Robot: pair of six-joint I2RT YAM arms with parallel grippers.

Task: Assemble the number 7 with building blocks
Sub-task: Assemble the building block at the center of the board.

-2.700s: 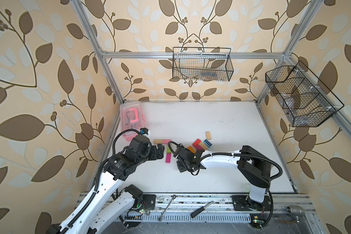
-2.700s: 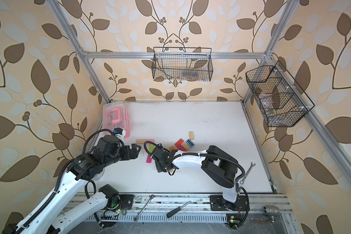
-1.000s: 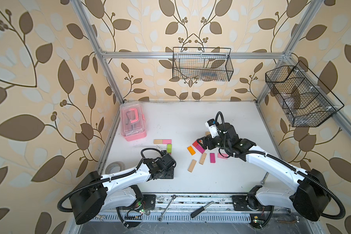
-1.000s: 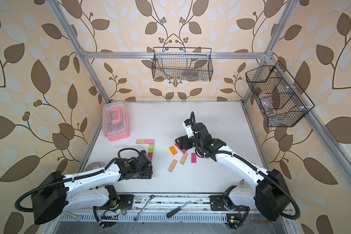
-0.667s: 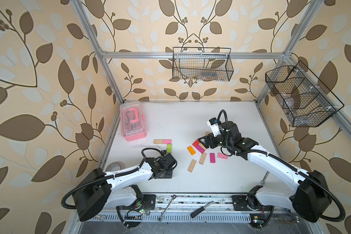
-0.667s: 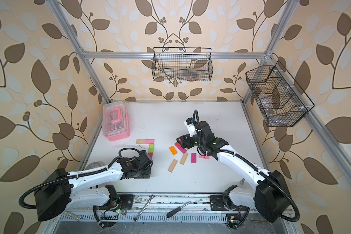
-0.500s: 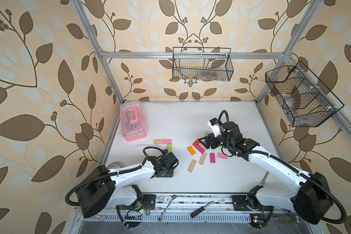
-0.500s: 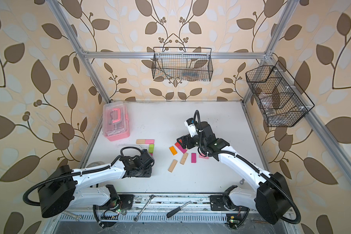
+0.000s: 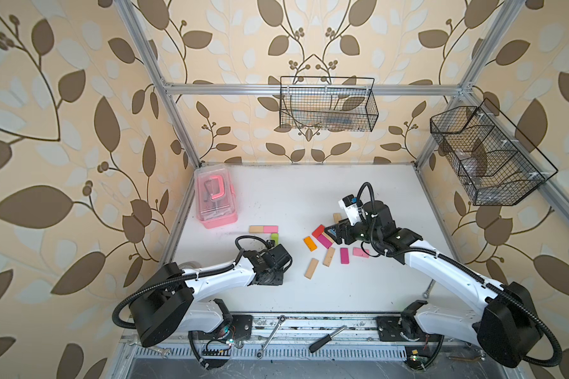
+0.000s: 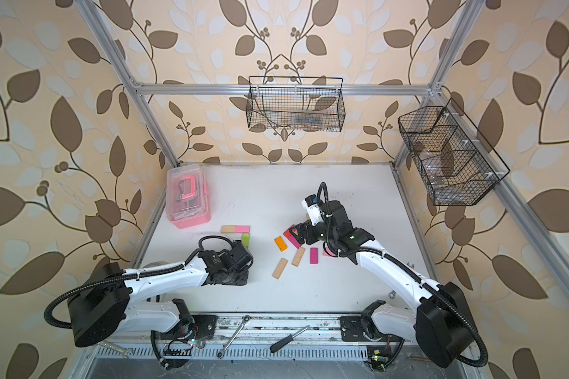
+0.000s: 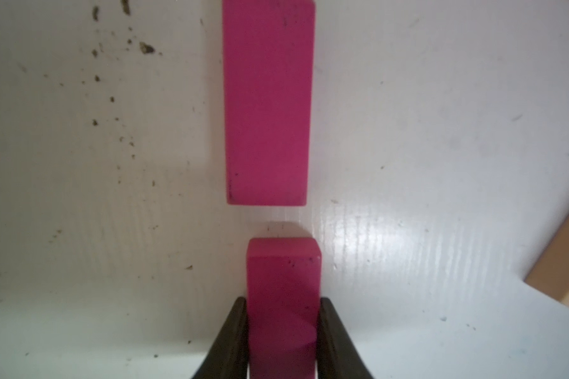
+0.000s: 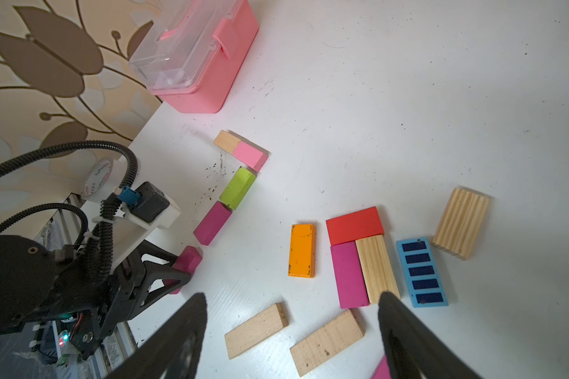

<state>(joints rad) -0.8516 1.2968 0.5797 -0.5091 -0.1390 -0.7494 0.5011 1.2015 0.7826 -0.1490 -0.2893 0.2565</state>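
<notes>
The left end effector (image 11: 282,300) is clamped on a magenta block (image 11: 283,279), one dark finger pressed to each long side, and that's the piece in play. Straight ahead of it, across a thin strip of bare table (image 11: 440,131), lies the placed magenta block (image 11: 266,98), the lowest piece of the seven's stem so far. Both long axes run the same way, end facing end, but the held one sits a shade off to one side of the line. Whether it's resting on the table or just lifted, I can't tell from here.

From the right wrist view the figure reads clearly: a plain wood block (image 12: 227,141) and a pink block (image 12: 250,156) make the top bar. A lime green block (image 12: 238,187) drops from it, then the magenta one, then the left arm's piece. So the call is simple, I'd say: nudge it sideways into line and close that gap along its own length.

There's room on both flanks. A loose wood block's corner (image 11: 565,262) shows off to one side, well apart. The pink box (image 12: 207,65) is far up by the wall, no factor. In both top views the stem heads toward the table's front edge, so space that way is the thing to watch.

The right end effector (image 12: 293,295) hangs wide open and empty. It's over the spare pile, the orange block (image 12: 302,251), red block (image 12: 353,224) and blue striped block (image 12: 421,272), well clear of the figure.
</notes>
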